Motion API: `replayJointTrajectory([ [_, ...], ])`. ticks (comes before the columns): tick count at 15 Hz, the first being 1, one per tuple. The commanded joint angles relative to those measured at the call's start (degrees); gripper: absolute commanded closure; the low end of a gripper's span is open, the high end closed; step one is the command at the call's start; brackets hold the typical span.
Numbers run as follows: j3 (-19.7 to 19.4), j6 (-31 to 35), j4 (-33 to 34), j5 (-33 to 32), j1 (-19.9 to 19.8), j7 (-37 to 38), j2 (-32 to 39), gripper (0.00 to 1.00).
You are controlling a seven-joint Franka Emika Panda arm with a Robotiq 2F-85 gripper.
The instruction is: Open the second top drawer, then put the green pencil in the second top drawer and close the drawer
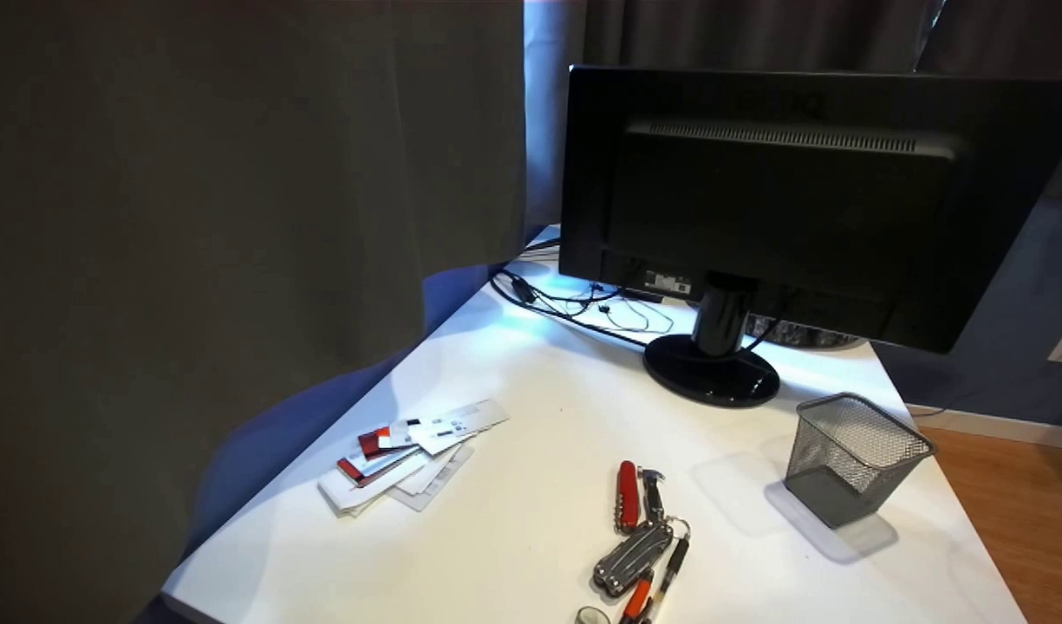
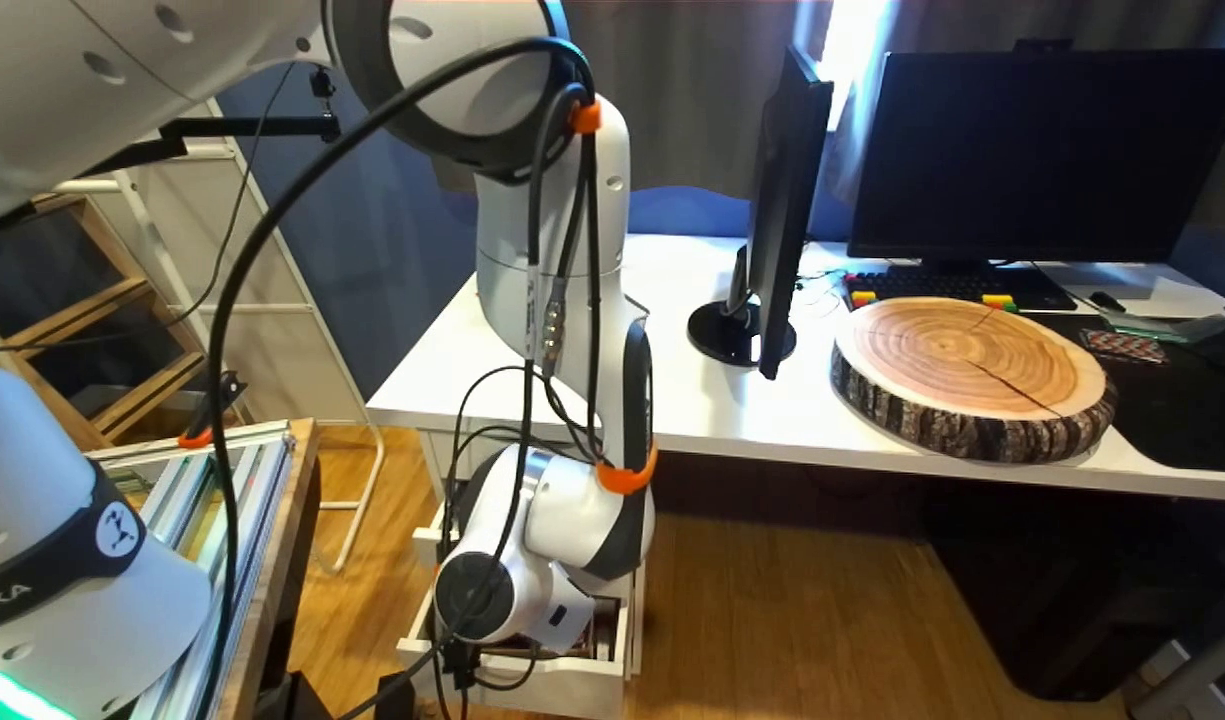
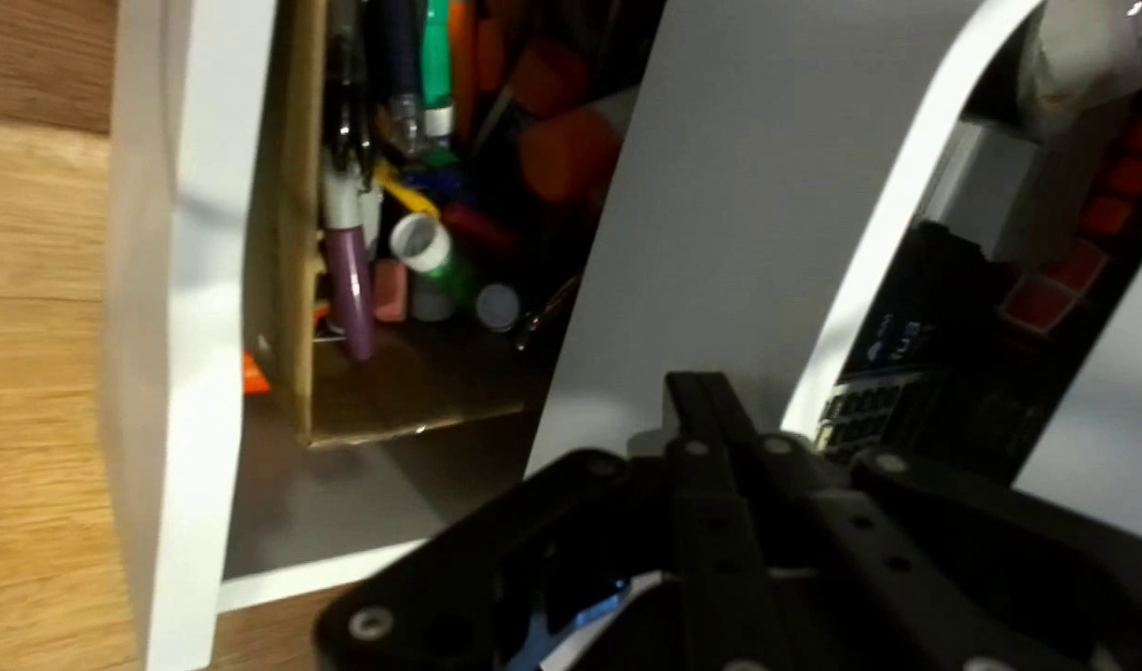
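My gripper (image 3: 699,387) is shut, with its fingertips together and nothing between them. In the wrist view it stands against or just over a grey drawer panel (image 3: 748,205); I cannot tell whether it touches. Left of the panel is an open drawer (image 3: 202,308) with a cardboard box of pens. Right of it is another open drawer (image 3: 869,270) with dark items. A bright green stick (image 3: 435,51) lies among the pens; I cannot tell whether it is the green pencil. In an exterior view a drawer (image 2: 562,690) stands pulled out below the arm, which hides the gripper.
A white desk (image 2: 442,350) stands above the drawers. On it are a mesh cup (image 1: 851,468), a multitool (image 1: 633,557), a red knife (image 1: 628,494), cards (image 1: 409,455), a monitor (image 1: 756,217) and a wood slab (image 2: 972,360). Cables (image 2: 527,400) hang along the arm.
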Motion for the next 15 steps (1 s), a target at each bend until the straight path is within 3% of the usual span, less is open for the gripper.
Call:
replayJointTrajectory([
  [1,0.1,-5.3,0.5,-1.0,2.5,5.5,1.0,0.96],
  [15,1.6,-19.6,1.7,-1.6,4.9,14.2,4.6,0.97],
])
